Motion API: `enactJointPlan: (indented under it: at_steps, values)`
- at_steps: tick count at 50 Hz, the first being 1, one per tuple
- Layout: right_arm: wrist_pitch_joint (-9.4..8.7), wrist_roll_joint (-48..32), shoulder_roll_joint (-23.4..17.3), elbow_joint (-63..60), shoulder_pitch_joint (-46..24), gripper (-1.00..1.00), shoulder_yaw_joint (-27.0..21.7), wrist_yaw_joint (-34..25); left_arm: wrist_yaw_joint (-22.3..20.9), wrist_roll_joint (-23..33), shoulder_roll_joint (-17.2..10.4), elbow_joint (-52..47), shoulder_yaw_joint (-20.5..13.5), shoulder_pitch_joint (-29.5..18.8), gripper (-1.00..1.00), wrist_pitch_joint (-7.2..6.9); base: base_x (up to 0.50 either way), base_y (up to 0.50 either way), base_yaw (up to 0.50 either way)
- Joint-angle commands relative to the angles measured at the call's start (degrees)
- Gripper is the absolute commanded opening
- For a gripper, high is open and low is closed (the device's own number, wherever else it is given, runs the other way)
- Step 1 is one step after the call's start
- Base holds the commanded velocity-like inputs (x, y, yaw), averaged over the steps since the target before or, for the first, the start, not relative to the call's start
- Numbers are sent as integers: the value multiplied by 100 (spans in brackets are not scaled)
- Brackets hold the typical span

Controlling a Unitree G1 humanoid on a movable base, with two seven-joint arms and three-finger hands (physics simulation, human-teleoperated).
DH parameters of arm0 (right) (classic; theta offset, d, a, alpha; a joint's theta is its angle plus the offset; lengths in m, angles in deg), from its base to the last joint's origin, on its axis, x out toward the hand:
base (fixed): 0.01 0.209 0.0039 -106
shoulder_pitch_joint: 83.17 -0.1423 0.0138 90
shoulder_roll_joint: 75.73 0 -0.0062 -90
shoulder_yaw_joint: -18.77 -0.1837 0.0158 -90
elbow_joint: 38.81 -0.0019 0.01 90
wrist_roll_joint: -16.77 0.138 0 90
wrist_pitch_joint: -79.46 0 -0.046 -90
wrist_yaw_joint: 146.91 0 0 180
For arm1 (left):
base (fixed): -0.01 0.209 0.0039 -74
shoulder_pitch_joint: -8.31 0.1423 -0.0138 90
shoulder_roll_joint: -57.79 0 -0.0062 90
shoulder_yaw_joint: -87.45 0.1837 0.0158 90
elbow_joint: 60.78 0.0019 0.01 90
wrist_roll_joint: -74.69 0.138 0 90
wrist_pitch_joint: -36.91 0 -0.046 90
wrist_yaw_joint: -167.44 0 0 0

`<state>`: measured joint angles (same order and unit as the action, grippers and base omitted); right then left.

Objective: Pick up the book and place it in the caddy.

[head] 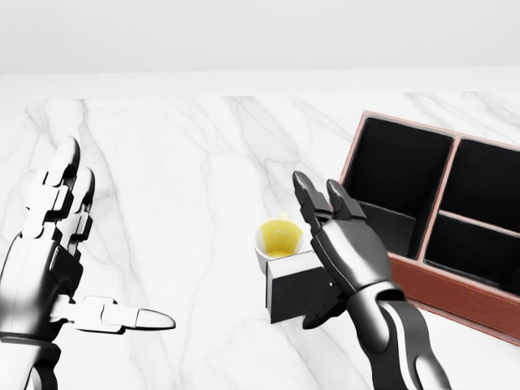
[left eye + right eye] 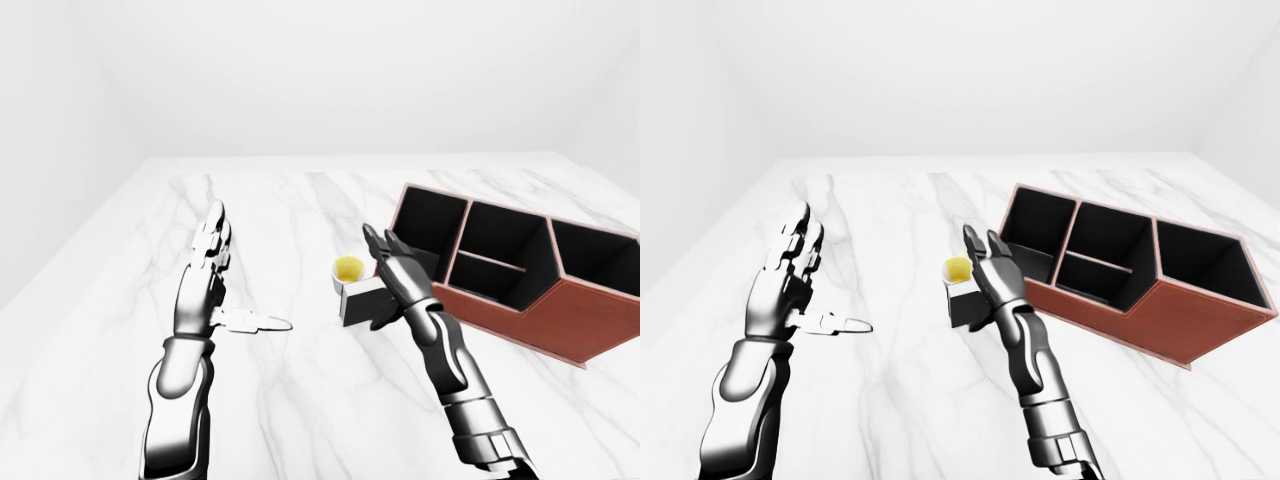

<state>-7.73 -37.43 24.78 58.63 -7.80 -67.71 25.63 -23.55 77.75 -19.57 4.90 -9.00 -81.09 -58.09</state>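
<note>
My right hand [image 1: 341, 244] has its fingers spread, not closed, its palm hovering over the right end of the book [image 1: 294, 286], which stands on edge on the marble table [image 1: 179, 162] beneath my fingertips, just beside the cup [image 1: 279, 240] of yellow liquid. The book looks stiff, light and slick-covered — I'd pinch across its thickness, thumb opposite fingers. My left hand [image 1: 57, 252] idles apart, fingers splayed; the right-eye view shows the whole caddy [image 2: 1120, 280] — three open compartments and a further end section — which the head view crops.

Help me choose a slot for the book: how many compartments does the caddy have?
4 in the caddy, right-eye view: one at its left end, one at its right end, two stacked between, upper and lower.
</note>
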Motion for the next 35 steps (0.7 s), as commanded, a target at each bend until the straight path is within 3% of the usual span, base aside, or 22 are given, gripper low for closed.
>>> enactJointPlan:
  at_steps: [1, 13, 35]
  values:
    - [219, -771, 156, 430, 150, 100, 252, 700, -34, -19, 9, 9, -12, 66, 100, 0, 0, 0, 0]
    - [219, -965, 86, 1792, -450, 100, 243, 1063, -53, -41, 2, 29, -60, 91, 100, 0, 0, 0, 0]
    - [219, -1360, 85, 2805, -1056, 100, 309, 1360, -82, -117, -11, -80, -184, 156, 100, 0, 0, 0, 0]
